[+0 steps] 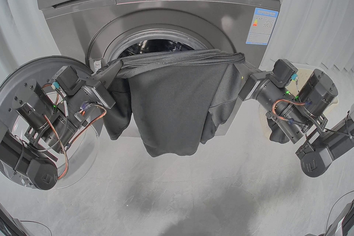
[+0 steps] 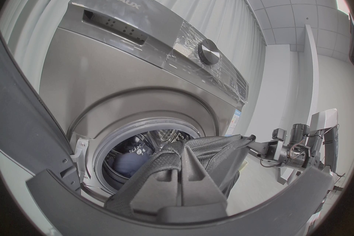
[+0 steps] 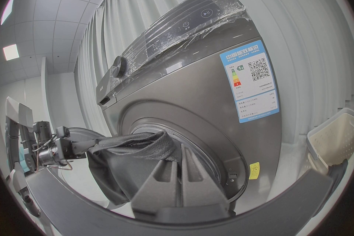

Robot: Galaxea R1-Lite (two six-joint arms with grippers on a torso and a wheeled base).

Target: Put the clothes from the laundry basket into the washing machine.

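Note:
A dark grey garment [image 1: 177, 100] hangs stretched between my two grippers in front of the washing machine [image 1: 158, 19], just below its open drum mouth [image 1: 155, 45]. My left gripper [image 1: 116, 65] is shut on the garment's left end [image 2: 173, 159]. My right gripper [image 1: 241, 63] is shut on its right end [image 3: 155, 146]. The cloth droops down well below the drum opening. Inside the drum [image 2: 129, 159] lies some bluish clothing. The cream laundry basket [image 3: 332, 139] stands at the machine's right, behind my right arm, with a dark cloth [image 1: 276, 133] hanging at its side.
The machine's round door [image 1: 44, 74] is swung open to the left, behind my left arm. Pale curtains hang behind the machine. Grey floor [image 1: 184, 192] lies in front of it.

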